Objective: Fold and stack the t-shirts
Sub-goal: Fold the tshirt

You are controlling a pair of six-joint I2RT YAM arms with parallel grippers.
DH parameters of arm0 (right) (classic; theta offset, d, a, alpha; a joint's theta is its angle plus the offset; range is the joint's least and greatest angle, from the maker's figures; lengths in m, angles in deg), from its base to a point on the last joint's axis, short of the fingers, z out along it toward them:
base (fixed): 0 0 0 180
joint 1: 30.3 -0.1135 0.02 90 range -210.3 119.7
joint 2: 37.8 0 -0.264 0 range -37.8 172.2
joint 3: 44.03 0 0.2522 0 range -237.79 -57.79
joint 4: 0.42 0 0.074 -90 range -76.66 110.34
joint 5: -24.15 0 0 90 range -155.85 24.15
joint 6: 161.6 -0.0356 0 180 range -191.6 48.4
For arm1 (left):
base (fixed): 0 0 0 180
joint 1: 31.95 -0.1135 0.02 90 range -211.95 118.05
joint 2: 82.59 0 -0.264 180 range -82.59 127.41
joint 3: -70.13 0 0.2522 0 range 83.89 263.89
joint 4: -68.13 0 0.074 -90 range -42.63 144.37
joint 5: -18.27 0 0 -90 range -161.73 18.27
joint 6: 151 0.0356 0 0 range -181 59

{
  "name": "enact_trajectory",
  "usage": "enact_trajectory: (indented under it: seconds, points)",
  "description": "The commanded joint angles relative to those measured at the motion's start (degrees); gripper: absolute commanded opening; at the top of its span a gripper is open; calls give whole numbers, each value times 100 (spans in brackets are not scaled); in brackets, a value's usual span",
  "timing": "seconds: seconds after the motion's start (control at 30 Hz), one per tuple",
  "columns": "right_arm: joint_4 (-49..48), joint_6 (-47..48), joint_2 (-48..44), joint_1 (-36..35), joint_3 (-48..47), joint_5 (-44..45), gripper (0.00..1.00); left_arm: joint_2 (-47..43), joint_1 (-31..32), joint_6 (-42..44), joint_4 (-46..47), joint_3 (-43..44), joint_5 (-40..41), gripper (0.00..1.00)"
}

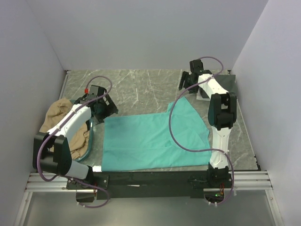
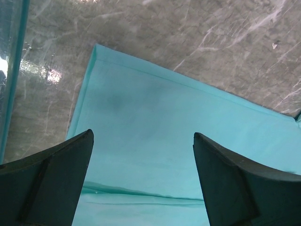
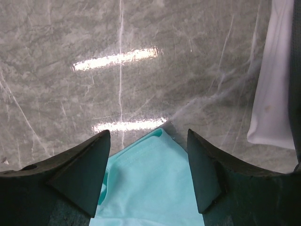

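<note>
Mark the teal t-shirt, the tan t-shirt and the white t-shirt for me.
teal t-shirt [image 1: 150, 141], top view, middle of the spread body.
tan t-shirt [image 1: 56, 111], top view, bunched upper part.
white t-shirt [image 3: 273, 84], right wrist view, its flat panel.

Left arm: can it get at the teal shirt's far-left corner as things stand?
Probably yes. The left gripper hangs open just above the teal t-shirt; its corner lies flat on the table ahead of the fingers, and nothing covers it.

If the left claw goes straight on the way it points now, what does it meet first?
Probably the teal-green t-shirt, near its corner: the open left claw hangs over it with nothing between. Depth is unclear.
</note>
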Motion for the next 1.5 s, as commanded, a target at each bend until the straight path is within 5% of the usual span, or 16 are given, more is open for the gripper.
enact_trajectory:
  seconds: [0.0, 0.3, 1.1, 1.27, 1.37, 1.4, 1.47]
  points:
    - [-187, 142, 88, 13, -211, 190, 73, -149, -23, -8, 218, -83, -81, 93]
    - [-328, 195, 193, 30, -53, 331, 73, -131, -23, 115, 192, -224, -151, 93]
    - [-169, 2, 0, 21, 641, -3, 50, -52, -23, 168, 227, -260, -81, 93]
    - [-187, 37, -52, 21, 738, -29, 35, 88, -32, 255, 228, -146, -125, 93]
    - [-152, 28, -53, 21, 720, -47, 20, 281, -49, 361, 201, 30, -134, 92]
    - [-108, 19, -35, 21, 703, -21, 7, 334, -50, 387, 201, 100, -134, 91]
    - [-38, 11, -17, 13, 633, 41, 0, 492, -67, 466, 210, 319, -81, 90]
